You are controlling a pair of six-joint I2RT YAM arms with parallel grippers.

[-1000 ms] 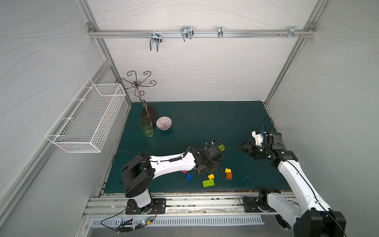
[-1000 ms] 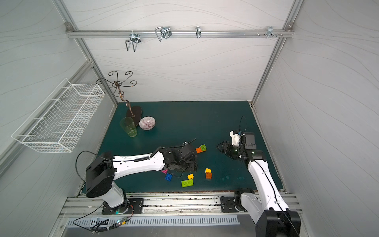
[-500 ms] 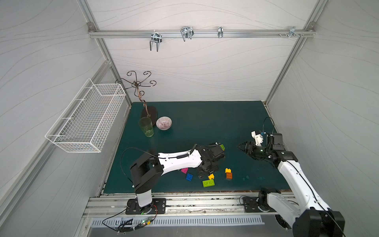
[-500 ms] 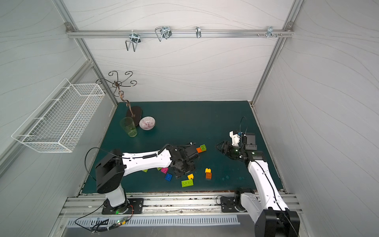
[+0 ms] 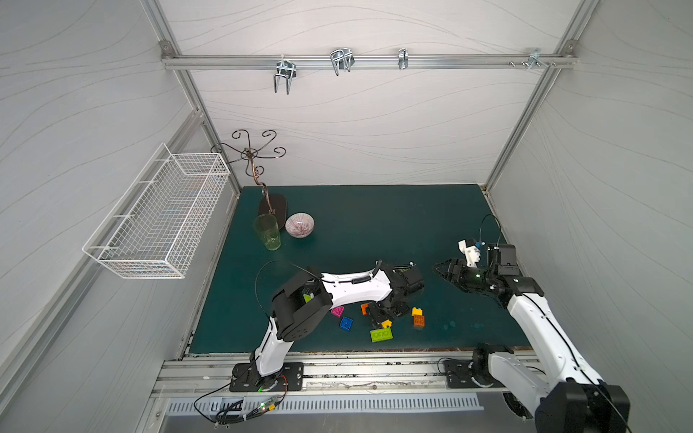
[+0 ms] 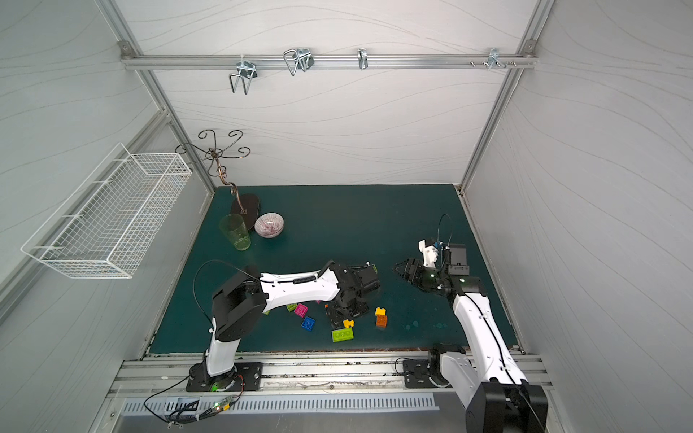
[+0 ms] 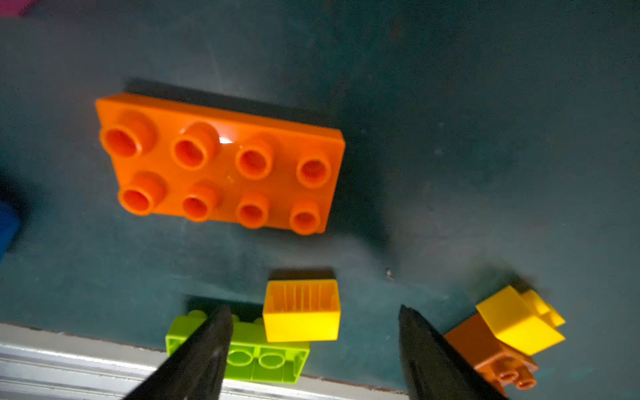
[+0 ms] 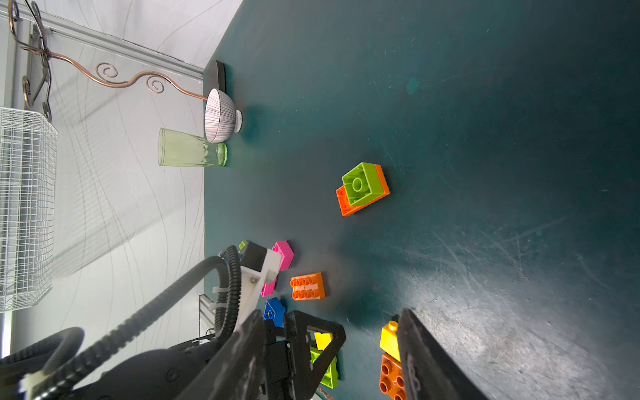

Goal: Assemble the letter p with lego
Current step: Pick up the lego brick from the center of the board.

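left arm [image 5: 352, 290] shifted right, gripper moved to the bricks

since the earlier frames the left arm's elbow has swung right and the left gripper [image 5: 386, 315] has moved toward the near edge of the dark green table mat [image 5: 375, 232]. the right arm [image 5: 532, 322] is unchanged.

left gripper: the jaws stand apart, wider than a small brick, and hold nothing. in the left wrist view its two black fingers [image 7: 204, 349] point at the mat on either side of a small yellow plastic brick [image 7: 301, 313]. this brick lies on its side with the hollow underside showing. no contact with either finger is visible.

brick positions, near centre of the mat:
- lime green oblong brick [image 5: 381, 334]: just beside the small yellow plastic brick, on its near side.
- orange flat eight-stud plate [image 7: 221, 162]: studs up, to the far left of the small yellow plastic brick.
- yellow-and-orange brick pair [image 5: 418, 316]: the two bricks touch; the pair lies right of the left gripper.
- blue square brick [image 5: 346, 323] and magenta brick [image 5: 337, 310]: left of the left gripper.
- lime-on-orange stack [image 8: 362, 187]: farther from the near edge, apart from the cluster.

right gripper [image 5: 438, 268]: it hovers right of the cluster, well apart from it. the right wrist view shows its jaws apart with nothing between them.

a green glass tumbler [image 5: 267, 231] and a striped ceramic bowl [image 5: 299, 225] stand at the far left of the mat.
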